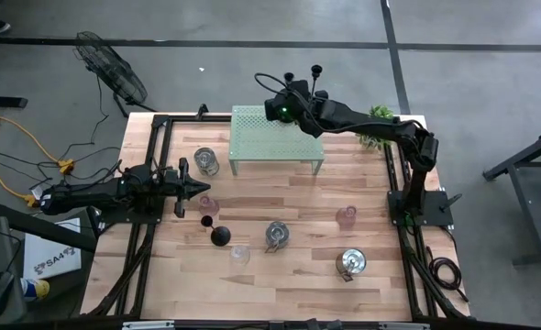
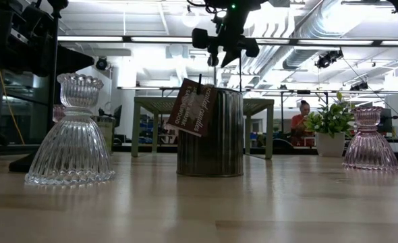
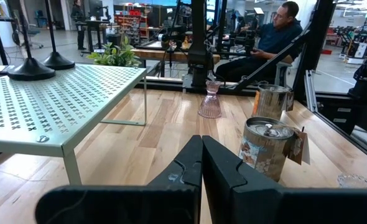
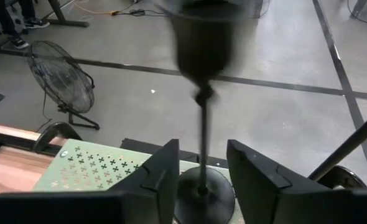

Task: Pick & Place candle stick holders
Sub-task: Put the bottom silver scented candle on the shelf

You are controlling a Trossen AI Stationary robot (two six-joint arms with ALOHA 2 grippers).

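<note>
Wooden planks made up the table (image 1: 289, 202) I worked over, seen from above with a pale green shelf (image 1: 275, 137) at its far edge. My right gripper (image 1: 298, 99) hung over the shelf's far right part, where black candlesticks (image 1: 315, 70) stood. My left gripper (image 1: 190, 187) waited well above the table at the left, a black base (image 1: 220, 235) lying just near it. Silvery jars (image 1: 350, 264) and a pink cup (image 1: 346, 216) dotted the near side.

From table height, a clear glass holder (image 2: 71, 135), a tagged tin (image 2: 216, 133) and a pink holder (image 2: 369, 140) stood apart, likely awaiting collection.

Past my left wrist, the fingers (image 3: 183, 171) were pressed together on nothing, facing two tins (image 3: 263, 146).

Past my right wrist, the fingers (image 4: 162, 171) stood spread either side of a candlestick's stem (image 4: 202, 146), its base (image 4: 203, 194) on the shelf: released, I judged, so it could stand alone.
</note>
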